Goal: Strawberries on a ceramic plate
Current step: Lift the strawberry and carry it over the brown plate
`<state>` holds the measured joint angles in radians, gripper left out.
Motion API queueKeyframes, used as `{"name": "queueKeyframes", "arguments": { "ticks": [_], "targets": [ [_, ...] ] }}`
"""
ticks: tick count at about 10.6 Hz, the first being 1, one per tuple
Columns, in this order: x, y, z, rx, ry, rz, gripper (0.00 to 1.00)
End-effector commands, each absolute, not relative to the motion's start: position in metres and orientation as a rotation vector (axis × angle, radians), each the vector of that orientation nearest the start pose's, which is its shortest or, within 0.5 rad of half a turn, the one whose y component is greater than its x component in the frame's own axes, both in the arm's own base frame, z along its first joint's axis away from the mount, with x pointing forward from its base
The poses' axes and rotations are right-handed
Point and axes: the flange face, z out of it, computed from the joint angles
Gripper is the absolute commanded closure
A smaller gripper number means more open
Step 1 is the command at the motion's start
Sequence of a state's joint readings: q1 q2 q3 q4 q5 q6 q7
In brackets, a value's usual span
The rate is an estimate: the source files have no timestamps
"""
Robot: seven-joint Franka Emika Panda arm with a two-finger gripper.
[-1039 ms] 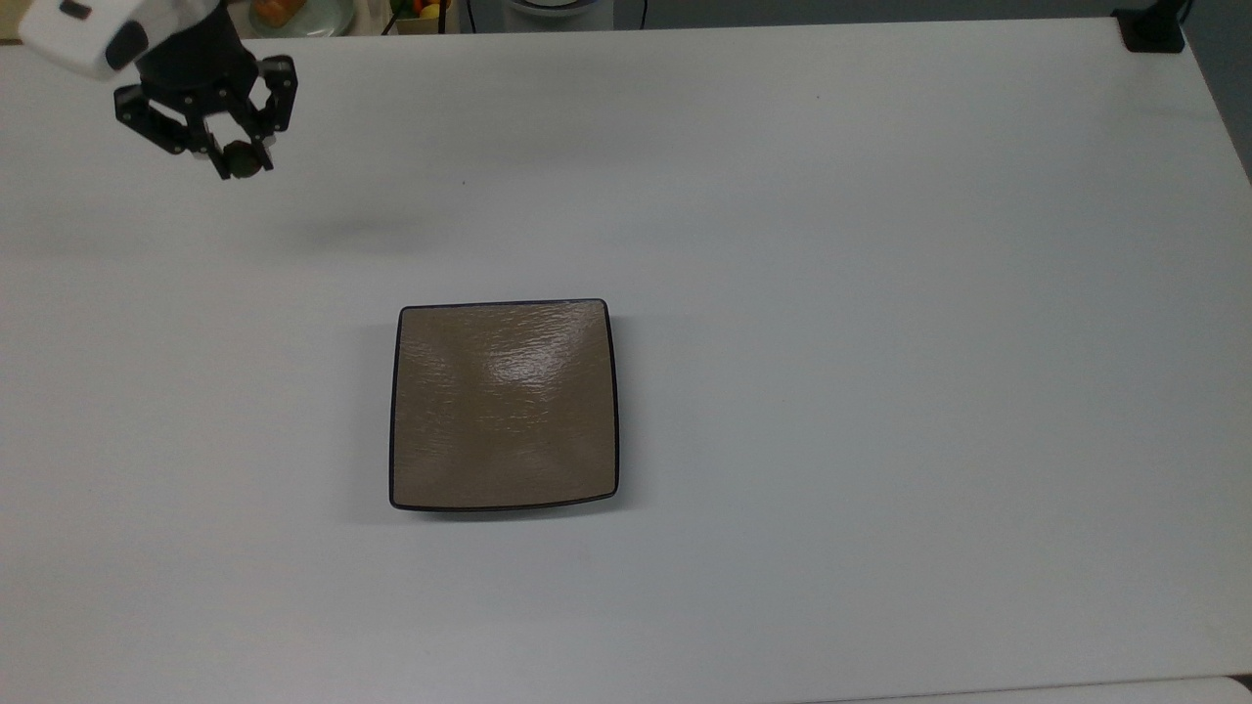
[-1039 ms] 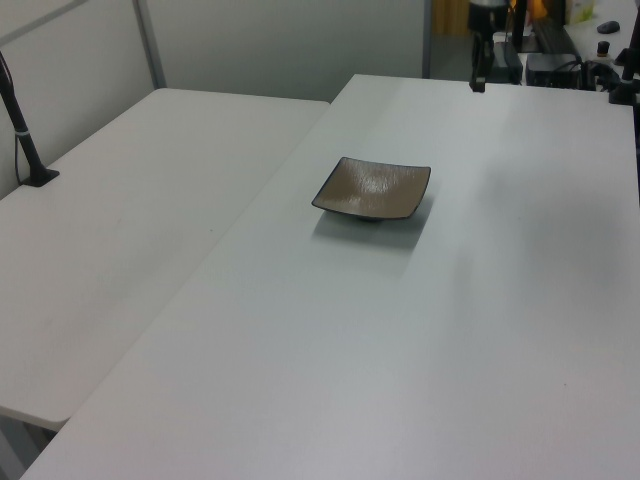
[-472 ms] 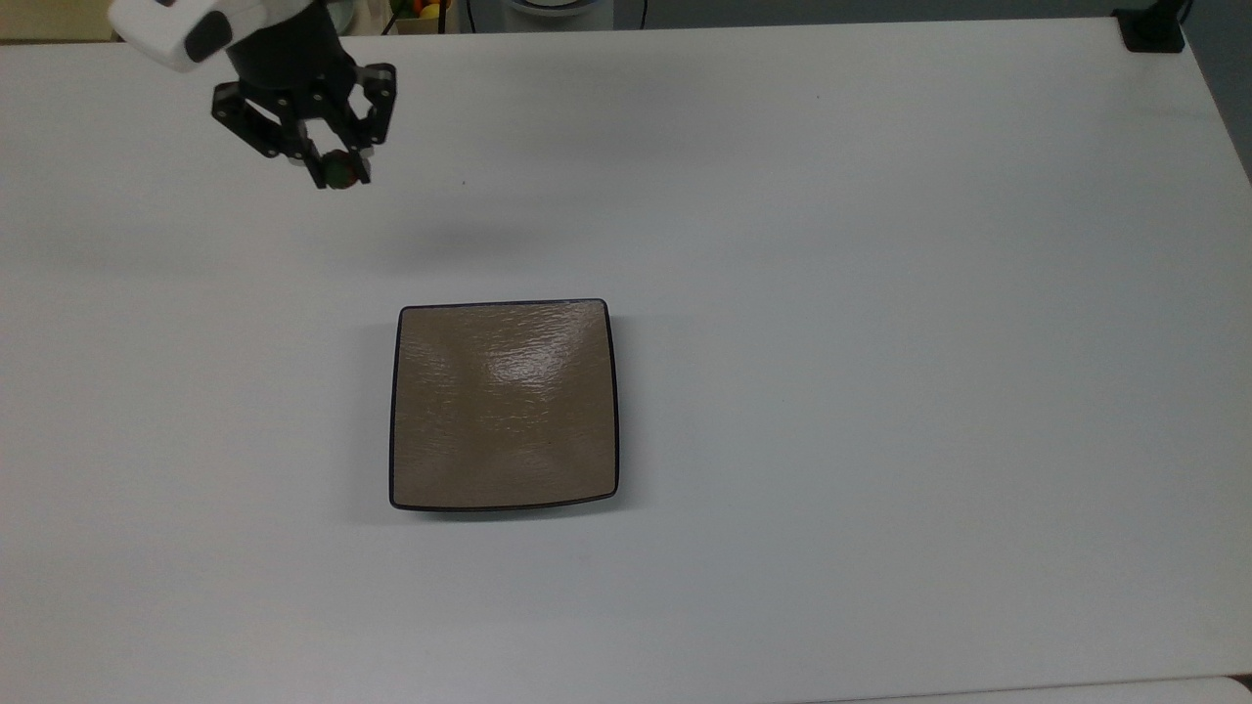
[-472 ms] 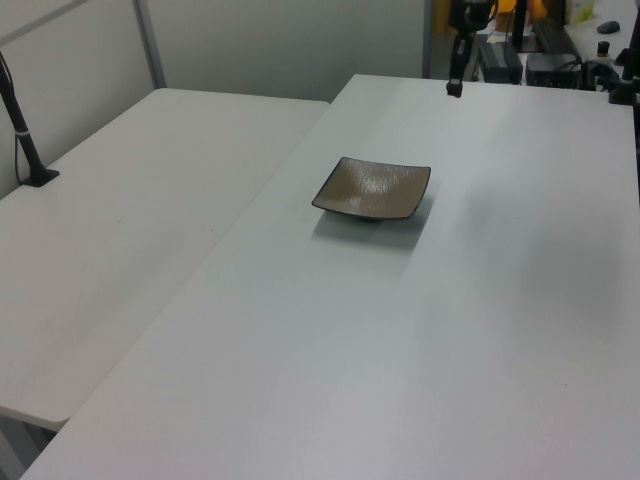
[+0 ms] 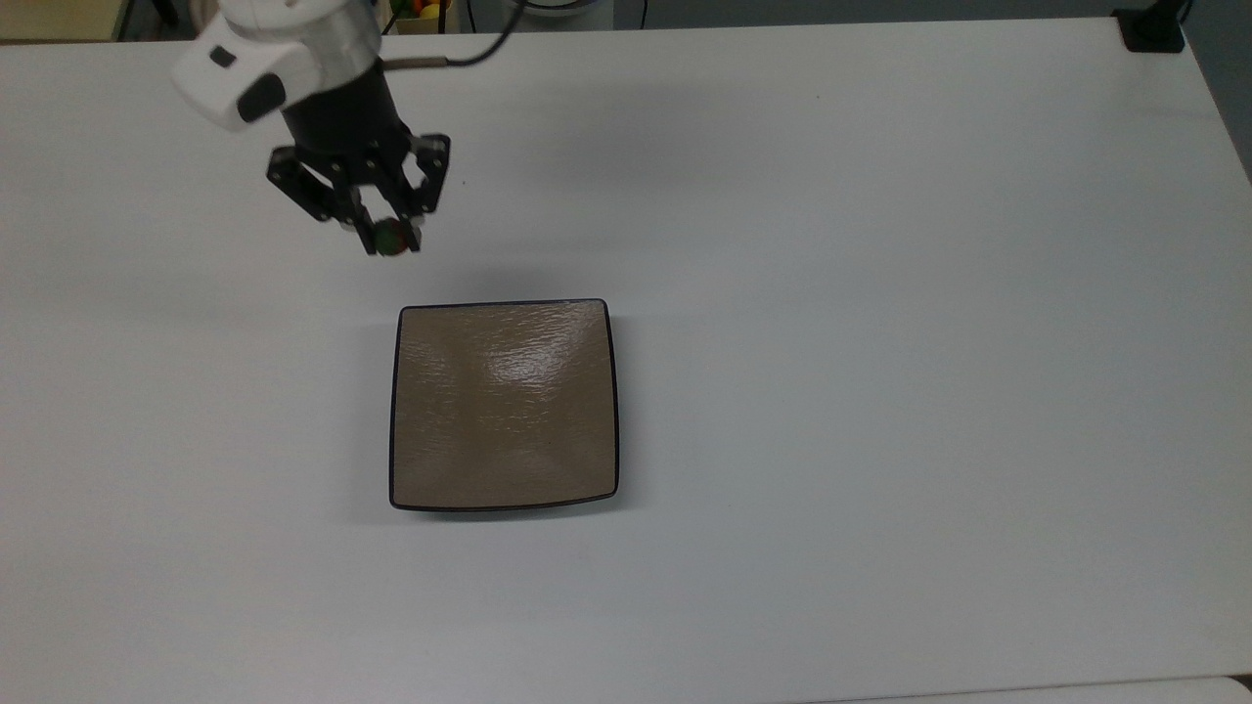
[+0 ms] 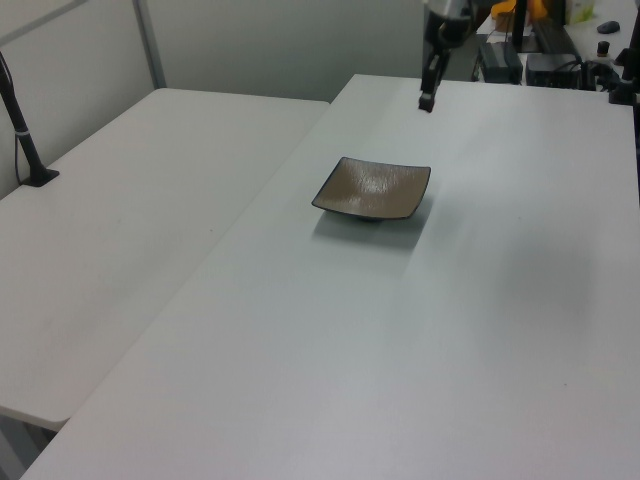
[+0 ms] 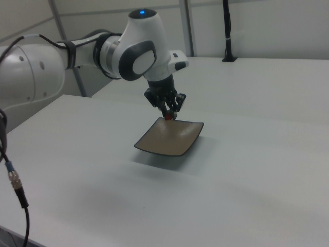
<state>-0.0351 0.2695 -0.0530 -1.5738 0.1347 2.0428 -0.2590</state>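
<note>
Top view, near to far: ceramic plate (image 5: 504, 406), square, glossy tan, dark rim, sits bare on the table (image 5: 880, 293); just past its far-left corner the gripper (image 5: 389, 238) hangs above the table, fingers pinched on the strawberry (image 5: 390, 236). Berry is tiny, red, green-capped. Likely light and soft, so hold its sides gently.

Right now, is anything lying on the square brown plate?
No. The ceramic plate shows only its bare rippled glaze. The strawberry is pinched in the gripper, above the white table just off the plate's far corner. The plate's underside is hidden.
</note>
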Motion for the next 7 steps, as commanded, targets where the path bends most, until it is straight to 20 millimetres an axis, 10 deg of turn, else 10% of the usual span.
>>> {"name": "queueKeyframes", "arguments": {
  "ticks": [1,7],
  "targets": [
    [0.684,-0.018,0.477,-3.004,-0.095,-0.439,0.75],
    [0.710,0.019,0.408,-2.985,-0.137,-0.519,0.75]
  ]
}}
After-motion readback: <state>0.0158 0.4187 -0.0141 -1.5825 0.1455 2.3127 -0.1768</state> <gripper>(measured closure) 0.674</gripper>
